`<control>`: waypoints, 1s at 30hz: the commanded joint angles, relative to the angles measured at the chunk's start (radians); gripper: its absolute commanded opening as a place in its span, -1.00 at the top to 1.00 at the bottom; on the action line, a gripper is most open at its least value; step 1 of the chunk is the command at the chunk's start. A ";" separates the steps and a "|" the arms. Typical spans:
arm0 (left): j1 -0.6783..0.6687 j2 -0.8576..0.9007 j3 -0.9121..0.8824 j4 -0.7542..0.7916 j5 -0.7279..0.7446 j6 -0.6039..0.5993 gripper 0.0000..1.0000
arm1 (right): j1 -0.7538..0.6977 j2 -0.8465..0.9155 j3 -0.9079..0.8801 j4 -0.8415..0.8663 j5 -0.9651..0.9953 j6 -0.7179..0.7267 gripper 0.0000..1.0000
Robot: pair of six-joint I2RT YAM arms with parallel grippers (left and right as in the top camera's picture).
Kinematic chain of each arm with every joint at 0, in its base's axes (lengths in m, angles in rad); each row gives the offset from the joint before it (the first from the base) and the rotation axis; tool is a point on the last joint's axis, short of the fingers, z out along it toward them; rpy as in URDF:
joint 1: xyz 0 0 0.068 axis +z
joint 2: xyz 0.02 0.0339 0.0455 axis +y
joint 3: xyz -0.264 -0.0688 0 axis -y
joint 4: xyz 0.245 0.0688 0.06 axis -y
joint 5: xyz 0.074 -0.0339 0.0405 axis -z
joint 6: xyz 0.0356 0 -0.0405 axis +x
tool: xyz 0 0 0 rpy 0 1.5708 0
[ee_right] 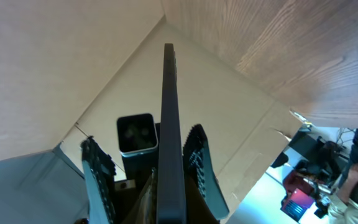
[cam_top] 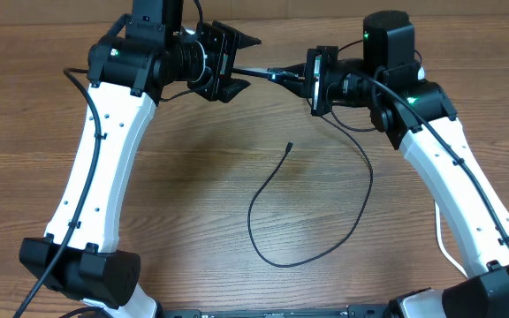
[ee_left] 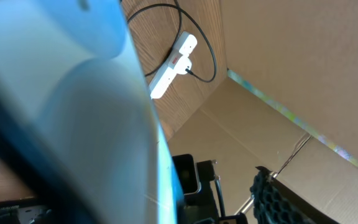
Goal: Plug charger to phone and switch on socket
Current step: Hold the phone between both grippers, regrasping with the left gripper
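The phone (cam_top: 270,72) hangs edge-on in the air at the back of the table, between the two grippers. My right gripper (cam_top: 311,79) is shut on its right end. My left gripper (cam_top: 251,64) is open, one finger on each side of the phone's left end. In the right wrist view the phone's dark edge (ee_right: 168,118) runs between those left fingers (ee_right: 99,171); one is clearly off it, the other sits close beside it. The charger's black cable (cam_top: 251,215) loops on the table, its tip (cam_top: 289,147) lying free. The white socket (ee_left: 173,59) lies on the table with the cable (ee_left: 211,59) leading from it.
The wooden table (cam_top: 175,194) lies under both arms. Brown cardboard walls (ee_left: 278,93) stand behind the table. The phone's lit screen (ee_left: 73,124) blurs across the left part of the left wrist view. The socket is hidden in the overhead view.
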 commanded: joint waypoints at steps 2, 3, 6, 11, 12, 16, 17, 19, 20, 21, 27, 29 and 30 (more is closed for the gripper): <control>-0.002 0.007 -0.002 0.000 -0.014 -0.010 -0.21 | 0.014 -0.043 0.040 0.014 -0.026 0.003 0.93; -0.002 0.007 -0.002 -0.001 -0.014 -0.010 -0.20 | 0.014 -0.043 0.040 0.014 -0.026 0.003 0.93; -0.002 0.007 -0.002 0.000 -0.015 -0.010 -0.21 | 0.014 -0.043 0.040 0.014 -0.026 0.003 0.93; -0.001 0.007 -0.002 -0.005 -0.023 -0.009 -0.21 | 0.014 -0.043 0.040 0.010 0.001 0.003 0.93; -0.001 0.007 -0.002 -0.005 -0.024 -0.009 -0.22 | 0.014 -0.043 0.040 0.011 0.001 0.003 0.92; -0.001 0.007 -0.002 -0.005 -0.023 -0.010 -0.19 | 0.014 -0.043 0.040 0.011 0.000 0.003 0.92; -0.001 0.007 -0.002 -0.005 -0.022 -0.010 -0.18 | 0.014 -0.043 0.040 0.011 0.000 0.003 0.92; -0.001 0.007 -0.002 -0.005 -0.022 -0.010 -0.16 | 0.014 -0.043 0.040 0.011 0.000 0.003 0.92; -0.001 0.007 -0.002 -0.005 -0.022 -0.010 -0.15 | 0.014 -0.043 0.040 0.011 0.000 0.003 0.91; -0.001 0.007 -0.002 -0.005 -0.022 -0.010 -0.15 | 0.014 -0.043 0.040 0.011 0.000 0.003 0.91; -0.001 0.007 -0.002 -0.005 -0.022 -0.010 -0.05 | 0.014 -0.043 0.040 0.011 -0.005 0.003 0.91; -0.001 0.007 -0.002 -0.004 -0.022 -0.011 -0.04 | 0.014 -0.043 0.040 0.011 -0.014 0.004 0.90; -0.001 0.007 -0.002 -0.004 -0.022 -0.011 -0.03 | 0.014 -0.043 0.040 0.012 -0.016 0.004 0.90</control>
